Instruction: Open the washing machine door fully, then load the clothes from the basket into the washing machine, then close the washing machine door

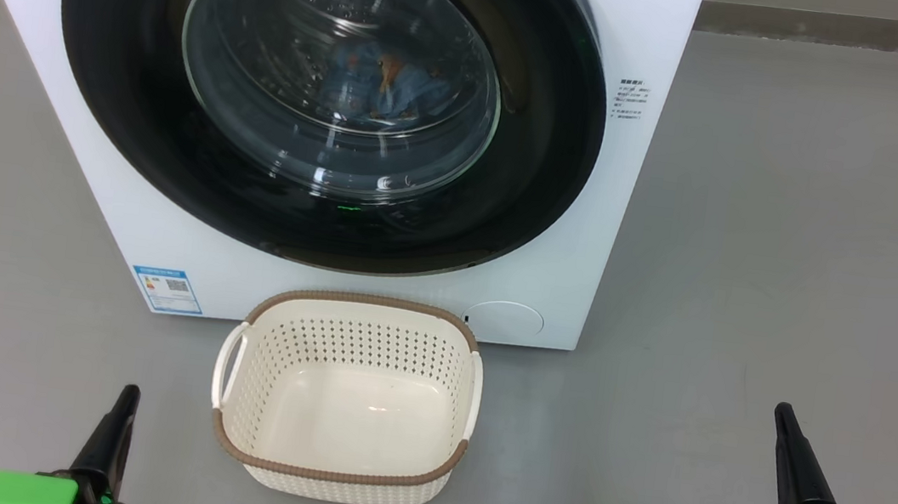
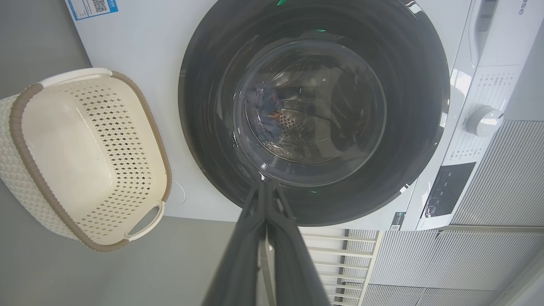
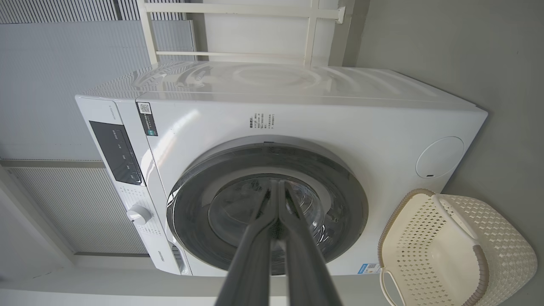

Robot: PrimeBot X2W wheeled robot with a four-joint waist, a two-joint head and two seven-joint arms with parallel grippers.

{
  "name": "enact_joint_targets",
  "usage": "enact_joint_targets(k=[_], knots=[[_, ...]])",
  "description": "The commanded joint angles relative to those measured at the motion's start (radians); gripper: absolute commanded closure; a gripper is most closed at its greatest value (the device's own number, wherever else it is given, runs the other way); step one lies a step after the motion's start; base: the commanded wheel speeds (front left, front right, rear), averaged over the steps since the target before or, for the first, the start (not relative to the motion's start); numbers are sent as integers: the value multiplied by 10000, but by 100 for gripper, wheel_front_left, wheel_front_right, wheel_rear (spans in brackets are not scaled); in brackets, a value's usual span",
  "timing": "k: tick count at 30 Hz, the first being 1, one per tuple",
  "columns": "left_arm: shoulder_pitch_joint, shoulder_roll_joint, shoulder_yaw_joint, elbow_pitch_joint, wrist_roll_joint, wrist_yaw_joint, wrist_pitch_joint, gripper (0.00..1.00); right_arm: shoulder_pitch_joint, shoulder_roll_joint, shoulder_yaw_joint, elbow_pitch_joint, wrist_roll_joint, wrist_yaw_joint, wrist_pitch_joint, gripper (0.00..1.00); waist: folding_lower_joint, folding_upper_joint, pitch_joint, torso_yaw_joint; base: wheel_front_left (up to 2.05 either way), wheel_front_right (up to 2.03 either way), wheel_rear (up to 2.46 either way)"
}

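The black washing machine door (image 1: 119,75) sits shut on the white washing machine (image 1: 624,222), and the blue clothes (image 1: 389,78) show inside it. The basket (image 1: 361,303) stands empty just in front. The left claw (image 1: 126,401) and right claw (image 1: 784,422) are pinched shut, holding nothing. If the door is not clicked tight, it may swing open. A claw reaching in could bump the basket.

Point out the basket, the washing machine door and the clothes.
basket (image 1: 360,421), head view, on its bare inner floor.
washing machine door (image 1: 112,65), head view, on its glossy black ring, left side.
clothes (image 1: 388,82), head view, on blue fabric seen through the door's glass.
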Motion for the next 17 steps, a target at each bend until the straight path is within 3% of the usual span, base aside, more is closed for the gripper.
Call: enact_joint_targets(k=[1,17], knots=[[-441,132,343,-181,-80,-92,73,100,-127,2,171,-292,25,16,66,100,0,0,0,0,0,0,0],[-442,132,343,-180,-79,-94,73,100,-128,12,157,-291,13,16,77,100,0,0,0,0,0,0,0]])
